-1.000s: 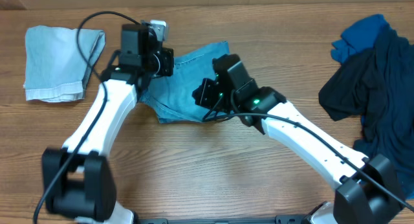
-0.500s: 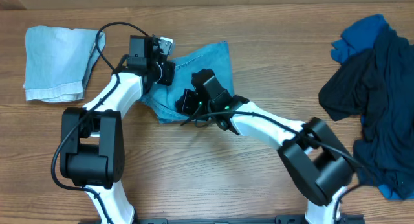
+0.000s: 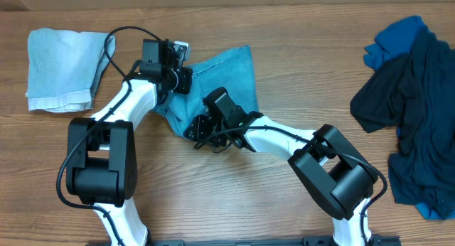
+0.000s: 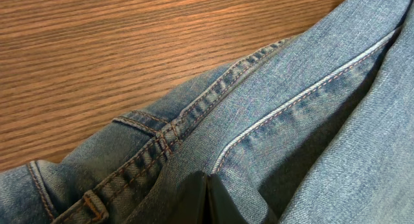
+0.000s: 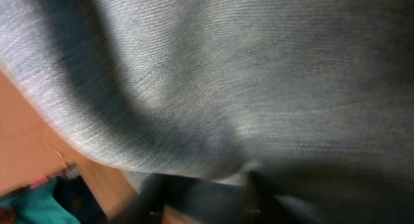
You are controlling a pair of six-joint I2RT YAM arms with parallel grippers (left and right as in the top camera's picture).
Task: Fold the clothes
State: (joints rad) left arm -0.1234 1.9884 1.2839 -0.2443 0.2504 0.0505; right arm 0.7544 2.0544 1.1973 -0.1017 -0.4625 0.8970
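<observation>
Left wrist, not overhead, L claw (image 4: 204, 199) pressed together, seamed jeans (image 4: 304, 107), R claw (image 5: 204, 191) spread

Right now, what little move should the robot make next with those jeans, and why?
Probably draw the right gripper back off the lower edge of the jeans and regrip. Its fingers stand apart with denim bunched against them, while the left gripper pinches the cloth near the waistband.

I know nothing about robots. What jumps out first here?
Two white-and-black robot arms meet on crumpled light-blue denim jeans at the wooden table's centre back. A heap of black, navy and royal-blue soft garments sprawls at the right edge, and a folded paler denim piece lies far left.
</observation>
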